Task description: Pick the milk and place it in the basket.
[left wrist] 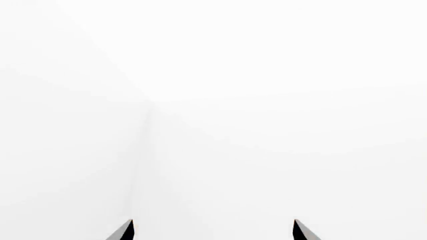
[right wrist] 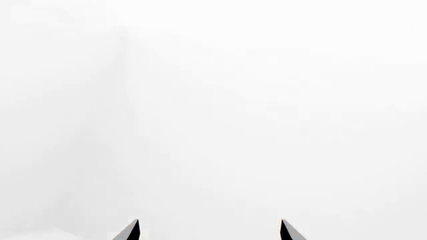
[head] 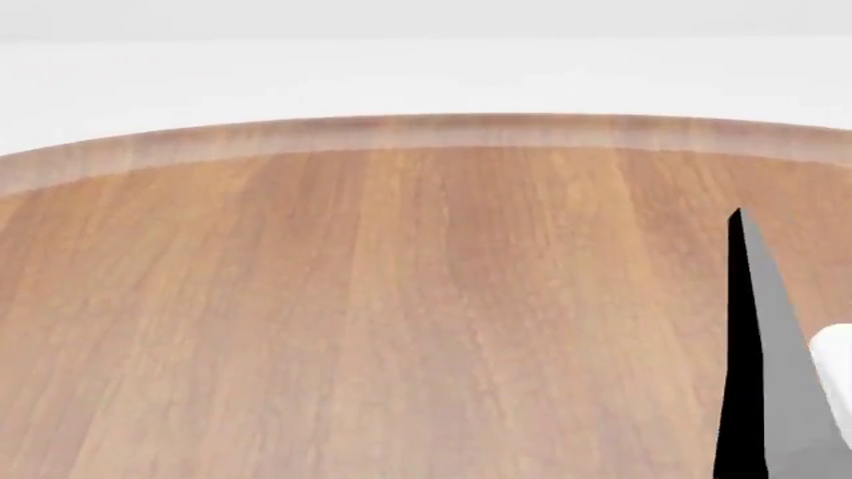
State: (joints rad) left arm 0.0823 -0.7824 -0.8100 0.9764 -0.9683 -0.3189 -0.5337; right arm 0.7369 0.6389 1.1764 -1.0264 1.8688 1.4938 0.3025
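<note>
Three views, and none of them holds the milk or the basket, so which way the carton points and how its long axis lies cannot be told.

From the left wrist camera the left gripper shows only as two dark pointed fingertips at the edge of the picture. They are set well apart with nothing between them, so the jaws are spread. Past them lies plain white, with one faint grey seam where two pale surfaces meet.

The right gripper looks much the same through its own wrist camera: two dark tips, separated, holding nothing, spread wide. Ahead of them is the same featureless white, with a faint vertical shade in it.

The head camera looks down on a wooden table, warm brown with the grain running away from the robot. Its far edge curves in a broad arc and is paler than the top. Beyond it the ground is white, and a light grey band runs above that.

At that view's right side a dark grey wedge rises to a sharp point over the tabletop, with a small white rounded part just beside it. It stands on the right arm's side, but whether it is a finger or another link I cannot tell.
</note>
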